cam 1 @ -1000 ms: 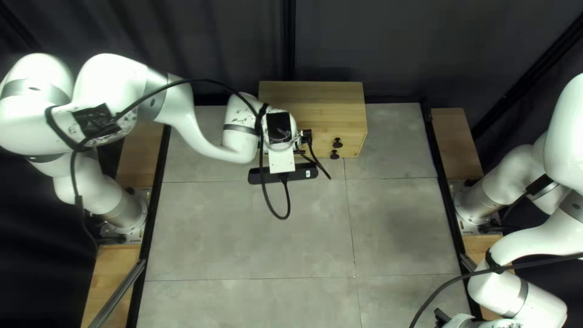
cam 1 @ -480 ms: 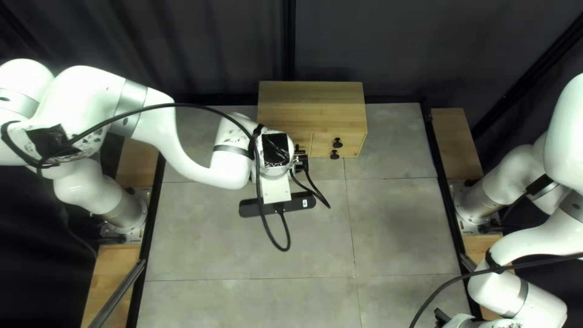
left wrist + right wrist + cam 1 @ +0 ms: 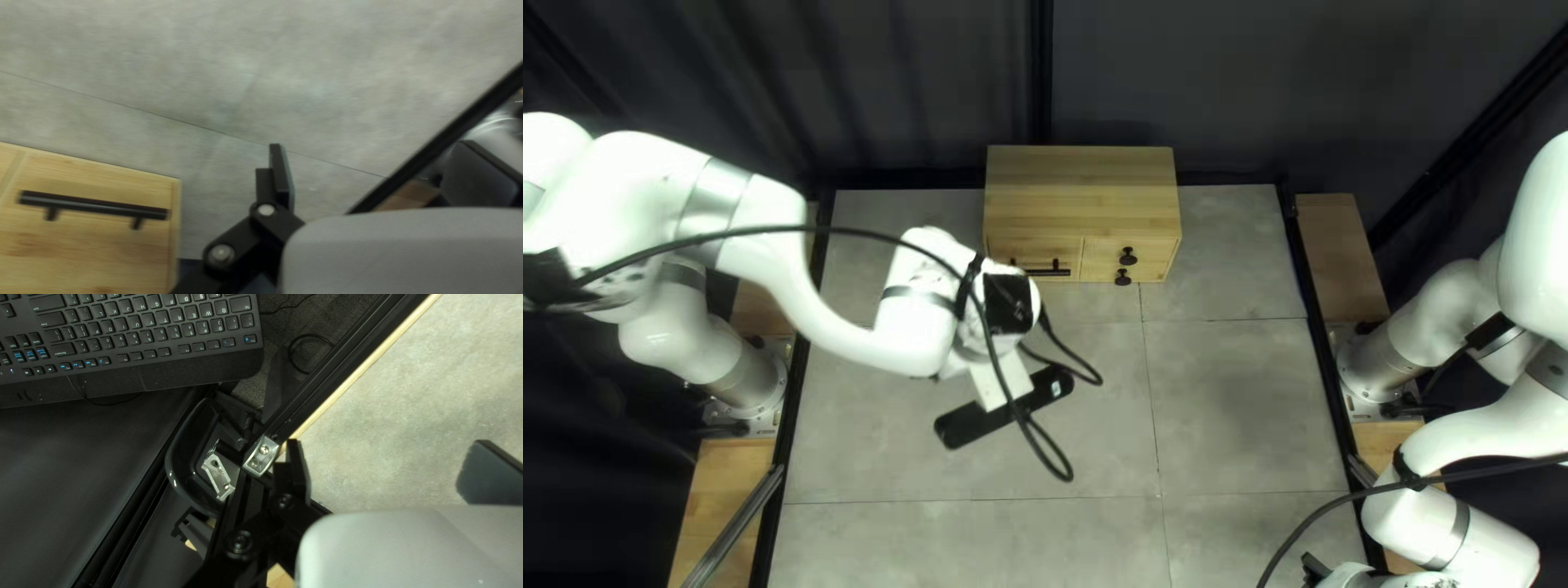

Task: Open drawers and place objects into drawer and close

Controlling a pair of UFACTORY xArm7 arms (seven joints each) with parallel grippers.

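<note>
Pale wood is forming the cabinet (image 3: 1084, 191), which is standing at the far edge of the counter (image 3: 1231, 403), its drawers (image 3: 1046, 249) looking flush and closed. The closing step is probably wrapping up (no loose object is showing, so I cannot tell whether one is lying inside). The next move is likely calling for the left arm (image 3: 904, 329) to clear the bar handle (image 3: 92, 204) and swing toward its base. The left tool (image 3: 375, 158) is gaping, nothing sitting between its fingers, and the handle is staying well apart from them. The right tool (image 3: 384, 454) is also spreading its fingers around nothing, hovering over the counter's side near a keyboard (image 3: 152, 326). Compared with a second ago, the left arm is no longer covering the handle; its camera (image 3: 967, 425) is sitting farther from the cabinet and tilting askew, while cabinet and right arm (image 3: 1437, 528) are keeping their places.
</note>
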